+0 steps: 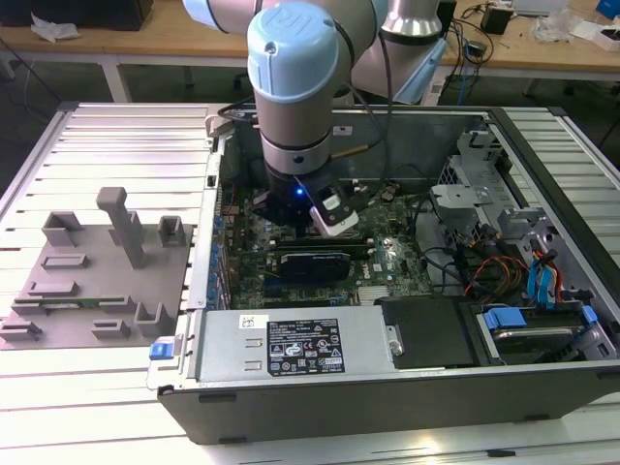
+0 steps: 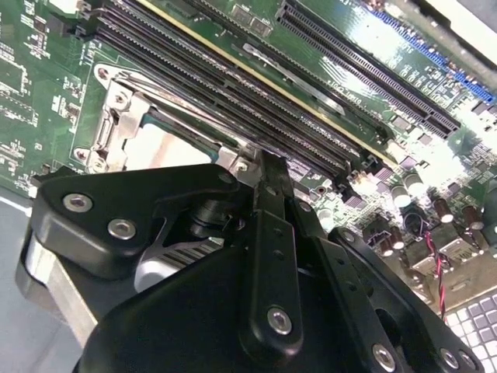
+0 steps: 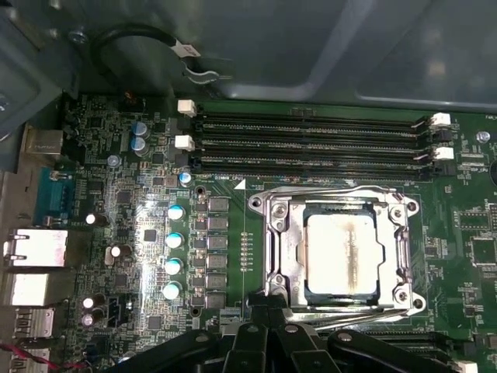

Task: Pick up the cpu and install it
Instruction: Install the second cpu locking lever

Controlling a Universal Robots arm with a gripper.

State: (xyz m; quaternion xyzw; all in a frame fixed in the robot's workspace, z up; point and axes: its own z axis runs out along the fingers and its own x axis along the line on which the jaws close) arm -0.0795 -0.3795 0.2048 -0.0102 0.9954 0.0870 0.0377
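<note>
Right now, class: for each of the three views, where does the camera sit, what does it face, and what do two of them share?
Exterior view: off the arm, above the open computer case; the arm reaches in.
First wrist view: on the arm, facing down on the cpu in its socket frame.
Second wrist view: on the arm, looking past the gripper.
Both wrist views share the cpu.

Robotics lab/workshop: open PC case (image 1: 387,387) on slatted metal worktop (image 1: 97,387), grey fixture tray (image 1: 87,291), wooden benches (image 1: 145,44) with cables behind.
</note>
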